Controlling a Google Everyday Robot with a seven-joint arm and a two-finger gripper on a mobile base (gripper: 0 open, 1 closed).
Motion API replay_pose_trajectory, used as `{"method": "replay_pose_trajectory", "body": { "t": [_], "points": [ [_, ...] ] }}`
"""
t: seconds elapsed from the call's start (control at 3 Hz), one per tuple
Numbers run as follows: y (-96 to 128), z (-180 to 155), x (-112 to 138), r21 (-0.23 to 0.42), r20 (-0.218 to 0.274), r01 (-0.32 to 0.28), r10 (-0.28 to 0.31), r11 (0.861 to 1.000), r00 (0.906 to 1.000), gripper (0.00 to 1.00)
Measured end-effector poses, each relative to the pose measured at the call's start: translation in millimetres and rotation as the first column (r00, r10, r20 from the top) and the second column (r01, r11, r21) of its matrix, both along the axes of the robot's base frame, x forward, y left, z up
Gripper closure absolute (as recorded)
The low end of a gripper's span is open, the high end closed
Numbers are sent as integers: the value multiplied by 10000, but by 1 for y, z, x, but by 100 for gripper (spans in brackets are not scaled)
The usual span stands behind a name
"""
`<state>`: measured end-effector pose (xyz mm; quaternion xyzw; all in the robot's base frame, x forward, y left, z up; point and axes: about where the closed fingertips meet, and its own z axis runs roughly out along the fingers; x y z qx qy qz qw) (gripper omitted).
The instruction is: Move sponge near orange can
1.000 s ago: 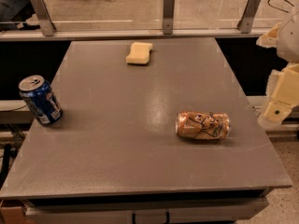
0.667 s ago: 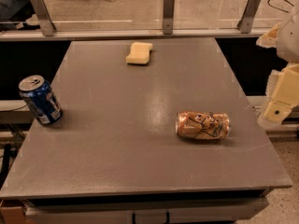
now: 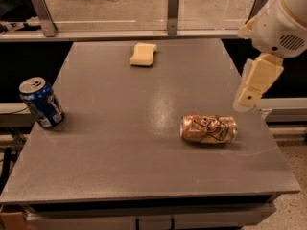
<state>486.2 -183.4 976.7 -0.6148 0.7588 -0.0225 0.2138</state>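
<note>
The pale yellow sponge lies flat near the far edge of the grey table, around its middle. The orange can lies on its side at the right of the table, nearer the front. My cream-coloured gripper hangs in the air at the right edge of the table, above and to the right of the orange can, far from the sponge. It holds nothing that I can see.
A blue can with a silver top stands upright at the table's left edge. A glass barrier with metal posts runs along the far side of the table. The floor drops away at right and front.
The gripper has moved left, in over the table's right edge. The sponge and both cans have not moved.
</note>
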Motion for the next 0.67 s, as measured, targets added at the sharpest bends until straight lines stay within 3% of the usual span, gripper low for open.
{"method": "replay_pose_trajectory", "body": {
  "t": [0.33,0.67],
  "points": [
    [46,-14,50,846,470,-512,473,9951,9978,0],
    [97,-27,99,1875,1214,-887,666,9782,9904,0]
  ]
}}
